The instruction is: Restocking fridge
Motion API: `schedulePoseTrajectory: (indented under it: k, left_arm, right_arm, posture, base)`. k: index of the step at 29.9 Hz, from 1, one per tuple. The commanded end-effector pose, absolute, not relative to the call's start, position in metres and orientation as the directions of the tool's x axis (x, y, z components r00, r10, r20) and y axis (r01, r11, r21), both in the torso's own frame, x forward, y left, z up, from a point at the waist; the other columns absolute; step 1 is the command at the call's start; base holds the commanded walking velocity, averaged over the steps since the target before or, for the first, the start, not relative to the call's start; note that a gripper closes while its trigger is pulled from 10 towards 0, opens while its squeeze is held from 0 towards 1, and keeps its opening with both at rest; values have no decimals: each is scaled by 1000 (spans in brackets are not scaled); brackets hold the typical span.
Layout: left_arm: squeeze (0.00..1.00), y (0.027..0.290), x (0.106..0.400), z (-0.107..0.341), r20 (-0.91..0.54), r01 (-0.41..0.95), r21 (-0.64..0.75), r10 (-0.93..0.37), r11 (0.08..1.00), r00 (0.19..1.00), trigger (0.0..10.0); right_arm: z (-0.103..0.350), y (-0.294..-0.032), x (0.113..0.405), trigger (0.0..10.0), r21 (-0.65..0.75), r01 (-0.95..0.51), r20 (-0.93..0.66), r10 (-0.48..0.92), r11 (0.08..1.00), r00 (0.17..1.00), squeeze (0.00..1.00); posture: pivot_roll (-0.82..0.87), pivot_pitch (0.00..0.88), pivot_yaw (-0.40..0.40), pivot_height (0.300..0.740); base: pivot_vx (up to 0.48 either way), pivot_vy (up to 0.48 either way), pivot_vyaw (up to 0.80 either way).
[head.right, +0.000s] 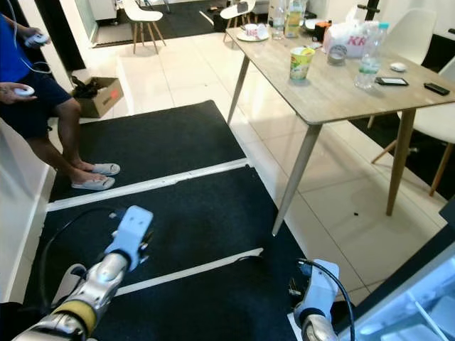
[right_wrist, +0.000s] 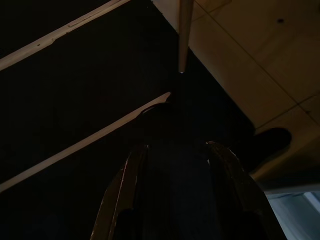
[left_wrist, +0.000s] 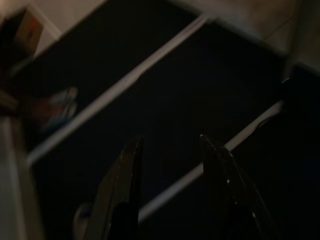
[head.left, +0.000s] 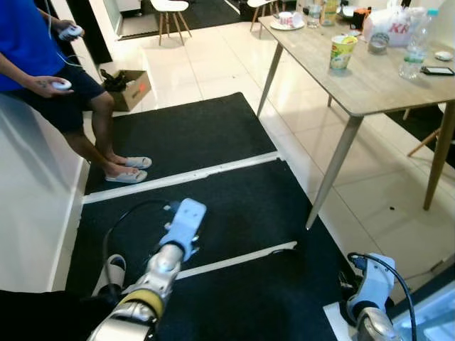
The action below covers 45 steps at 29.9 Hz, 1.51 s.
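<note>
— What are my claws doing?

— I have the left claw (left_wrist: 167,192) with its two black fingers (left_wrist: 120,195) spread apart and nothing between them, hanging over the black mat (head.left: 213,206). The right claw (right_wrist: 177,192) is the same: fingers parted, empty, above the mat near one of its white strips (right_wrist: 85,140). From my head camera the left arm (head.left: 174,245) reaches forward low over the mat, and the right arm (head.left: 370,291) sits low at my right side.

— And around them?

— Just ahead of the right claw I see a bench leg (right_wrist: 184,35) coming down where the mat meets the pale tiled floor (head.left: 370,192). The bench (head.left: 370,85) stands ahead on my right. On it I can make out a yellow-green cup (head.left: 342,52), a clear water bottle (head.left: 414,51), a white bag with red letters (head.left: 394,27), a phone (head.left: 436,70), and a plate with a cup (head.left: 286,21) at the far end.

— The fridge?

— A pale blue-lit edge (head.left: 430,316) shows at my lower right, just beside the right arm; I cannot tell whether that is the fridge.

— Anyone nearby?

— A person (head.left: 43,78) in blue stands on my left at the mat's far edge, wearing slippers (head.left: 128,170), a controller in each hand (head.left: 60,84). A cardboard box (head.left: 131,89) sits on the floor beyond them, and white chairs (head.left: 170,14) stand further back.
</note>
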<state>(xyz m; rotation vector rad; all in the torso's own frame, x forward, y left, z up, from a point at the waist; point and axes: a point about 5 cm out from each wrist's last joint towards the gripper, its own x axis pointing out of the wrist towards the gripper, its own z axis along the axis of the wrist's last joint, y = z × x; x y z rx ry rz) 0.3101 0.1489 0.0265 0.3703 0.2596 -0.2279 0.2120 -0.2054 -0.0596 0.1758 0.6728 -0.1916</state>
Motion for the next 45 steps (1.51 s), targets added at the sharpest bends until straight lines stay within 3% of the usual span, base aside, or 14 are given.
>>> schedulePoseTrajectory:
  k: [1,5,8,10,16,17,20,22,25,31,38,40,43,45]
  left_arm:
    - [0,149,311,29,-280,274,340,-181,899,943,10000]
    - [0,158,309,35,-202,176,311,-117,934,972,10000]
    - [0,166,303,40,-135,113,352,-70,929,988,10000]
    - [0,185,303,55,-26,-11,403,24,915,999,10000]
    - [0,195,315,101,156,-77,442,8,894,988,10000]
    - [0,191,324,124,226,-79,428,-22,900,974,10000]
    - [0,183,335,161,321,-86,388,-48,918,946,10000]
    - [0,178,339,176,338,-91,297,-15,951,941,10000]
    - [0,171,341,175,309,-71,237,-6,969,951,10000]
    - [0,168,343,173,264,-49,201,-6,978,965,10000]
    - [0,178,336,163,208,-47,158,13,986,978,10000]
    - [0,182,333,158,170,-33,79,19,996,985,10000]
    - [0,184,326,151,79,163,-212,-150,964,986,10000]
    - [0,183,325,151,82,216,-234,-202,948,976,10000]
  right_arm:
    - [-62,-198,210,10000,94,202,-633,-98,975,768,0]
    - [-56,-176,220,10000,68,34,-587,13,997,809,0]
    - [-44,-170,235,10000,73,-8,-516,45,997,855,0]
    - [-24,-163,258,10000,85,-51,-412,81,995,908,0]
    - [21,-147,294,10000,38,-163,-194,167,986,967,0]
    - [42,-136,306,10000,3,-225,-103,224,974,969,0]
    - [78,-114,319,10000,-44,-328,41,330,944,943,0]
    - [114,-89,320,10000,-95,-448,173,458,889,872,0]
    - [130,-73,315,10000,-121,-513,231,527,850,818,0]
    - [121,-48,296,10000,-110,-584,231,592,805,772,0]
    - [116,-58,283,10000,-140,-539,249,556,831,793,0]
    - [117,-71,289,10000,-121,-480,252,495,869,832,0]
    - [125,-111,313,10000,-82,-325,234,335,942,913,0]
    - [126,-117,315,10000,-76,-309,230,319,948,919,0]
  posture:
    - [-1,0,62,740]
    - [33,0,45,740]
    - [43,0,38,740]
    - [52,0,36,740]
    - [40,0,28,740]
    - [41,0,12,740]
    - [41,0,4,740]
    - [28,0,7,740]
    - [32,0,7,740]
    - [31,0,17,740]
    - [24,0,24,740]
    - [19,0,25,740]
    - [14,0,21,740]
    - [8,0,10,740]
  base:
    - [0,0,0]
    - [0,0,0]
    - [0,0,0]
    - [0,0,0]
    - [0,0,0]
    - [0,0,0]
    - [0,0,0]
    - [0,0,0]
    - [0,0,0]
    - [0,0,0]
    - [0,0,0]
    - [0,0,0]
    - [0,0,0]
    - [0,0,0]
